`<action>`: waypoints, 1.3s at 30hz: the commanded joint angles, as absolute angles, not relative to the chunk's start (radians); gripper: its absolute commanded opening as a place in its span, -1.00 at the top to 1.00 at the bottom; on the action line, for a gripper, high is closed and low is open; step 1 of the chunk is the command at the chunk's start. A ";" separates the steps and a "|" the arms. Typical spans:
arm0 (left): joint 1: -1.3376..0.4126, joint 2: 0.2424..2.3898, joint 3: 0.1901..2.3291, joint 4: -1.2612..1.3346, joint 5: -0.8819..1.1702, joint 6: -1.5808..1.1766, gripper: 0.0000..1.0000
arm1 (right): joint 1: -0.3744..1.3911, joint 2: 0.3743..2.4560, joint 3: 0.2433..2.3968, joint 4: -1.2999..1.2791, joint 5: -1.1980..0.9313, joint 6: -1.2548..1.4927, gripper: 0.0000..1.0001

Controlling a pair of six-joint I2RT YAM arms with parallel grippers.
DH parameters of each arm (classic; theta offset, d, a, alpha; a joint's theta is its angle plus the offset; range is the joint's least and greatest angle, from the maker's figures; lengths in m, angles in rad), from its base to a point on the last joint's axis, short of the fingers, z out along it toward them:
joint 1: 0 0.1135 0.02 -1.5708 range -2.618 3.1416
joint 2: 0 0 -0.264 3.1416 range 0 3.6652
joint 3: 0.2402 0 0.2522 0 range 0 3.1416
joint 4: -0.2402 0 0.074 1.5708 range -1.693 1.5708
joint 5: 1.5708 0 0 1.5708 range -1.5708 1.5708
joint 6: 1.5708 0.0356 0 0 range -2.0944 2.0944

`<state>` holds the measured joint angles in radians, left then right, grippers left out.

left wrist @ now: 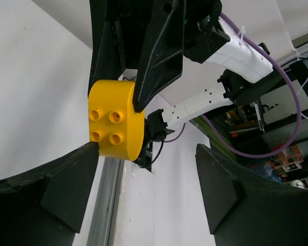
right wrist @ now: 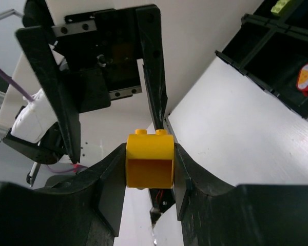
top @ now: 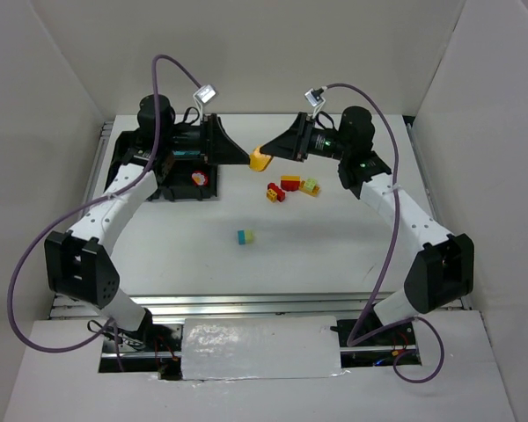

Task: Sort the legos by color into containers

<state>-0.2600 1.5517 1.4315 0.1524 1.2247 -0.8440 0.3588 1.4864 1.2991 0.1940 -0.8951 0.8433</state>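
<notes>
A yellow rounded lego hangs in the air above the table's far middle, and my right gripper is shut on its two sides. In the right wrist view the yellow lego has its studs pointing up. My left gripper faces it from the left, open. One left fingertip is at the edge of the yellow lego; the other stands well apart. The black tray of containers lies at the far left, mostly hidden under my left arm. A red piece lies in one compartment.
Loose legos lie on the table: a red-and-yellow one, a red one, a lime-and-yellow one and a teal-and-lime one nearer the middle. White walls enclose the table on the left, right and far side.
</notes>
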 commanded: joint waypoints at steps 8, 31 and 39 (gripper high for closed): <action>-0.308 1.612 1.535 0.062 1.252 -0.749 -0.72 | 0.379 1.451 1.293 0.390 -0.957 0.919 1.00; -0.105 1.592 1.519 -0.189 1.010 -0.597 1.00 | 0.333 1.493 1.327 0.195 -0.824 0.794 -0.99; 0.139 1.716 1.664 -0.659 -0.017 -0.594 1.00 | 0.248 1.459 1.356 -0.226 -0.542 0.585 -0.99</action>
